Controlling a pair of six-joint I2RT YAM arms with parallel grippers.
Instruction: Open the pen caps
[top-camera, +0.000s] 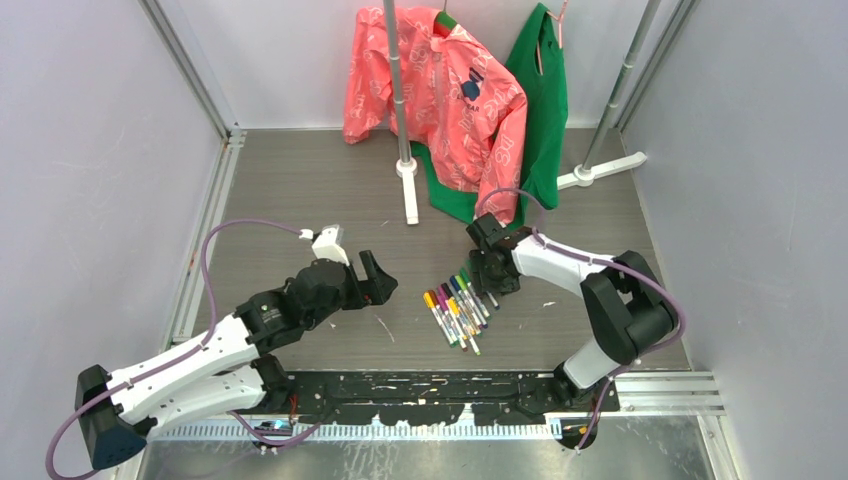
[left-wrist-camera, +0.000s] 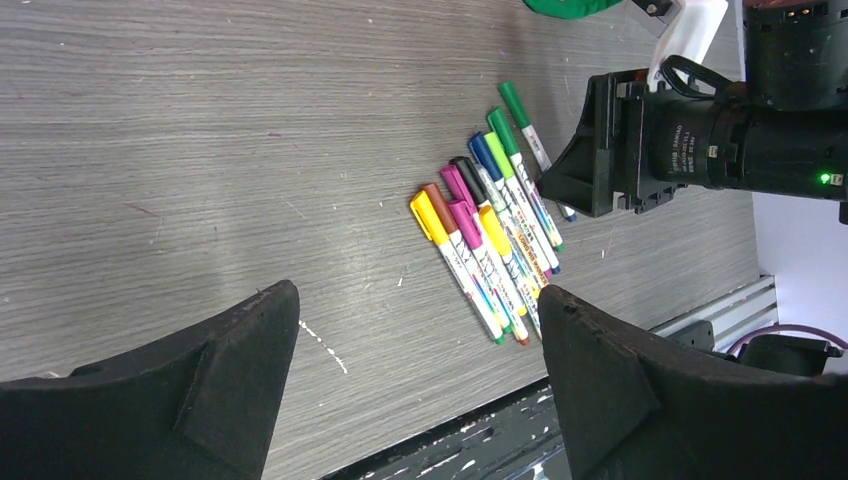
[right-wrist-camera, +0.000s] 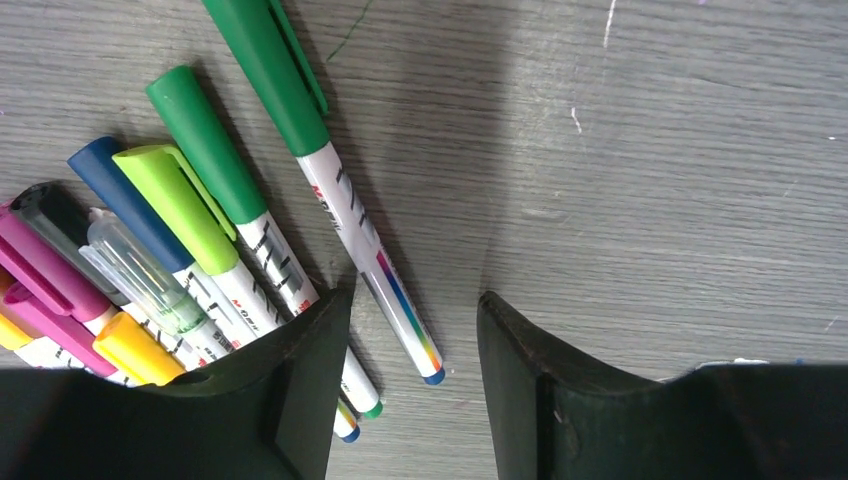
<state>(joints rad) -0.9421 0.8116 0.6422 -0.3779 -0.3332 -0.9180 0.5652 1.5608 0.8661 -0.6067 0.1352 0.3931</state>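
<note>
Centre-left in the overhead view, the left pincer (top-camera: 358, 268) hangs empty, jaws wide apart, facing the pens (top-camera: 455, 310). They lie in a tight row mid-desk (top-camera: 300, 180), pen caps (right-wrist-camera: 265, 70) apparently all on. Just right of them, the right pincer (right-wrist-camera: 415, 300) sits low, jaws apart astride the outermost green-capped pen's barrel. This looks like the first grasp. Next, close, lift, and let the other pincer pull the cap.

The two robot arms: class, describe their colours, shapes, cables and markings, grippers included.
Both arms have white link shells and black joints. The left arm and right arm each carry a looping purple cable. The left gripper and right gripper have broad, matte black wedge-shaped fingers. The right wrist housing shows small white lettering and a green light.
</note>
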